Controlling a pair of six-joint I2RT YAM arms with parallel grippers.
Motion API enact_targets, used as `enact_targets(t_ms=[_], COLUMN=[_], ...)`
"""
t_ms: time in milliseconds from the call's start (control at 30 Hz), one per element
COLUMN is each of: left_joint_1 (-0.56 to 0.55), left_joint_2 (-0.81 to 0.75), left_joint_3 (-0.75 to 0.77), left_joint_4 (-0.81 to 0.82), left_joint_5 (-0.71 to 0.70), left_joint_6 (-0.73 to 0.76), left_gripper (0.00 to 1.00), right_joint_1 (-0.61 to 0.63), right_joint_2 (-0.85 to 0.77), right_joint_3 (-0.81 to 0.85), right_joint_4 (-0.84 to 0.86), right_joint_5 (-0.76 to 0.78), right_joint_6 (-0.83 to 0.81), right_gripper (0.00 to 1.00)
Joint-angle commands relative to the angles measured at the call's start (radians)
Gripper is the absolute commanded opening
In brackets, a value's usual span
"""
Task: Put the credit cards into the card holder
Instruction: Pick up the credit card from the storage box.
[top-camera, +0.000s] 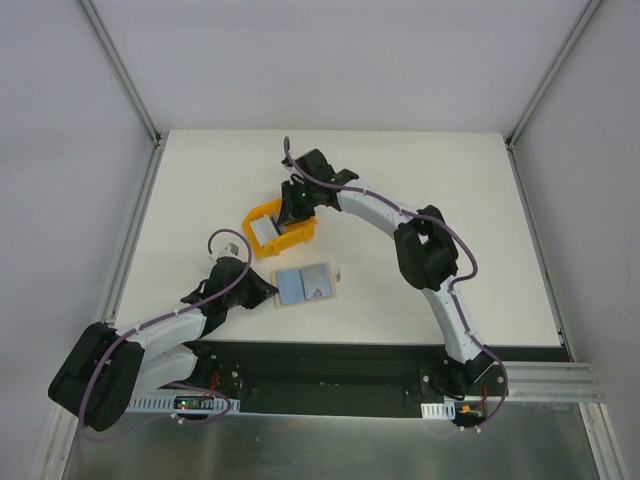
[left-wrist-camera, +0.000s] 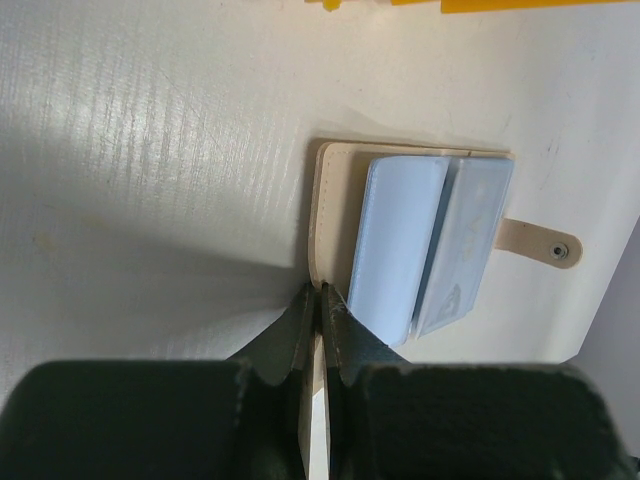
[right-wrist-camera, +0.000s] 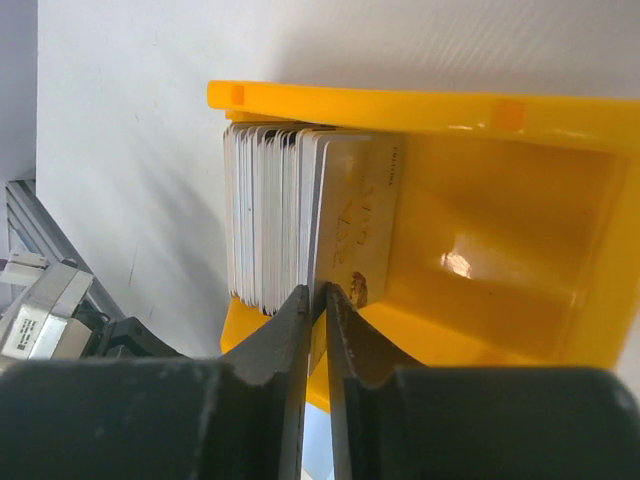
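The beige card holder (top-camera: 306, 284) lies open on the white table, showing pale blue sleeves (left-wrist-camera: 400, 235) and its snap tab (left-wrist-camera: 545, 245). My left gripper (top-camera: 268, 292) is shut on the holder's left edge (left-wrist-camera: 330, 210), with its fingertips (left-wrist-camera: 300, 310) pinching the beige flap. A stack of several silvery credit cards (right-wrist-camera: 262, 215) stands on edge in the yellow bin (right-wrist-camera: 500, 230). The stack also shows in the top view (top-camera: 261, 230). My right gripper (right-wrist-camera: 320, 292) is shut on the upper edge of the front card (right-wrist-camera: 355, 220) of that stack, above the bin (top-camera: 300, 238).
The yellow bin stands just behind the card holder, near the table's middle. Metal frame posts (top-camera: 120, 70) rise at the table's back corners. A black base strip (top-camera: 330, 365) runs along the near edge between the arm bases.
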Motion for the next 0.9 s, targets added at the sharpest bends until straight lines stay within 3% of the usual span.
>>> enact_targets(t_ms=[0,167,433,600,867], left_joint_1=[0.011,0.012,0.012,0.012,0.012], left_joint_2=[0.007,0.010,0.015,0.021,0.045], left_joint_3=[-0.008,-0.007,-0.005,-0.002,0.010], left_joint_4=[-0.014,-0.009,-0.006,-0.007,-0.003], left_joint_5=[0.004,0.010,0.016,0.022,0.036], left_joint_6=[0.024,0.022,0.023,0.025,0.030], left_gripper=[0.00,0.00,0.00,0.00,0.00], right_joint_1=[-0.006,-0.006,-0.030,-0.032,-0.017], right_joint_2=[-0.121,-0.159,-0.318,-0.516,-0.772], right_joint_3=[-0.018,-0.041,-0.178,-0.414,-0.880], right_joint_4=[0.022,0.026,0.120,0.236,0.517], right_joint_5=[0.061,0.154,0.187,0.196,0.159], right_joint_6=[-0.024,-0.049,-0.041,-0.012,0.166], right_gripper=[0.10,0.00,0.00,0.00,0.00])
